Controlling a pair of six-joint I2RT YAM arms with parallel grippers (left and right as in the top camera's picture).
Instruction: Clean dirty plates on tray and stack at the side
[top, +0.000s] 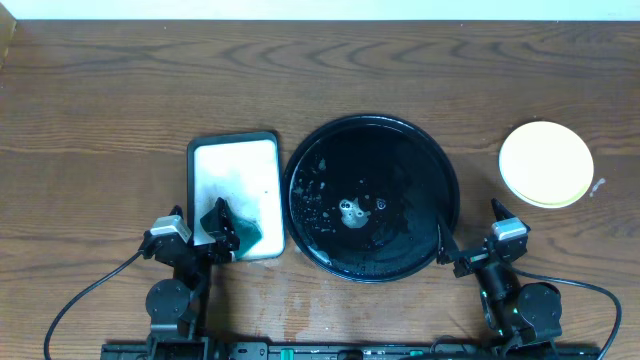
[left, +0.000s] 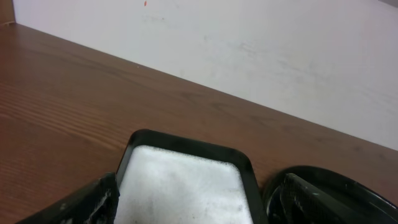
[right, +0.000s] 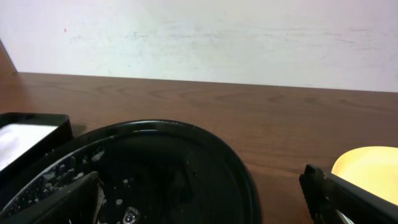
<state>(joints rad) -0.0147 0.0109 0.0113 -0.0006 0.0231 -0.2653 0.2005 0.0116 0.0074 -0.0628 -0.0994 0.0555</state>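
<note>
no text, label, brand or number can be read on anything here.

Overhead straight down, wrist views low, facing wall (left: 261, 43), sharing black dish (top: 400, 160)

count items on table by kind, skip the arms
tray: 1
black dish: 1
yellow plate: 1 visible; can't tell if others lie under it
teal sponge: 1
total: 4
</note>
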